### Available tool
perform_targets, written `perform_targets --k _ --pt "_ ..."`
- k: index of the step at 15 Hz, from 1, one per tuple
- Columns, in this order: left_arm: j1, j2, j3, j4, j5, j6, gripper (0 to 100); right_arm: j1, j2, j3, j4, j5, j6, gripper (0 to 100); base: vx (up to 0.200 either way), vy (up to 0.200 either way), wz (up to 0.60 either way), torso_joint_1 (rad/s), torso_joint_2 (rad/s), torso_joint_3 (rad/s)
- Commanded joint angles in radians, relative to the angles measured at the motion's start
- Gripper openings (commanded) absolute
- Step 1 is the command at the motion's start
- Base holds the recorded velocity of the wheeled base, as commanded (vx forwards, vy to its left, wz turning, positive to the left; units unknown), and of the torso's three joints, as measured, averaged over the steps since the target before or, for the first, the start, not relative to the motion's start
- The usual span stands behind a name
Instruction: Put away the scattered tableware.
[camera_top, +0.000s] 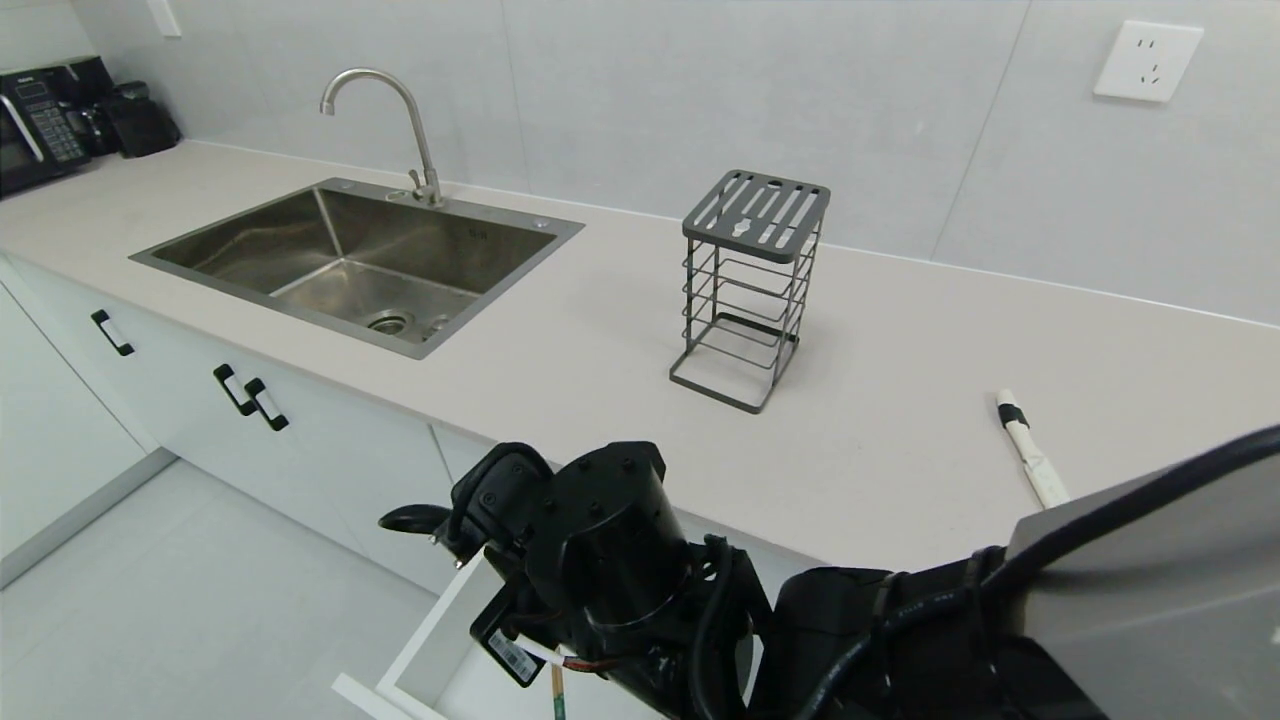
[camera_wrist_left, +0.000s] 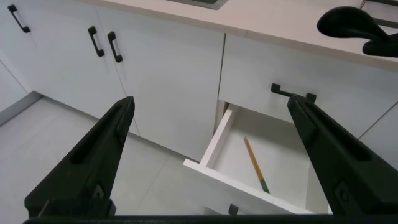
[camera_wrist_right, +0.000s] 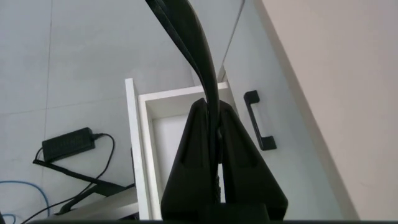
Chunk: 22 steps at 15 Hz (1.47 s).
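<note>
My right gripper (camera_wrist_right: 212, 111) is shut on the thin handle of a black spoon (camera_wrist_right: 186, 31) and hangs over an open white drawer (camera_wrist_right: 132, 137) below the counter edge. In the head view the spoon's rounded end (camera_top: 410, 518) sticks out from the right gripper (camera_top: 462, 525). My left gripper (camera_wrist_left: 211, 102) stands wide open and holds nothing, back from the cabinets and facing the drawer (camera_wrist_left: 208, 149). A wooden chopstick with a green tip (camera_wrist_left: 255, 165) lies in the drawer. A white utensil with a black band (camera_top: 1030, 450) lies on the counter at the right.
A dark wire rack (camera_top: 750, 285) stands mid-counter. The steel sink (camera_top: 350, 260) with its faucet (camera_top: 400, 110) is at the left, with black appliances (camera_top: 50, 120) beyond. Cabinet doors with black handles (camera_wrist_left: 102, 43) flank the drawer. A power brick and cable (camera_wrist_right: 68, 143) lie on the floor.
</note>
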Motion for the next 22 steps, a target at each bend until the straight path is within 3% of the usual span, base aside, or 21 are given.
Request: perform_targets --k 1,6,22 --pt "0.001 0.001 0.0 0.0 0.0 0.001 100 -0.001 0.01 -0.019 0.005 -0.004 -0.019 0 0.0 0.0 0.0 -0.242 0.45 0.207" --pt "0.001 0.001 0.0 0.0 0.0 -0.001 100 0.003 0.018 -0.067 0.137 -0.085 -0.04 0 0.0 0.0 0.0 -0.111 0.23 0.111" --pt "0.001 0.001 0.0 0.0 0.0 0.001 100 0.015 0.053 -0.085 0.137 -0.085 -0.042 0 0.0 0.0 0.0 -0.18 0.35 0.168"
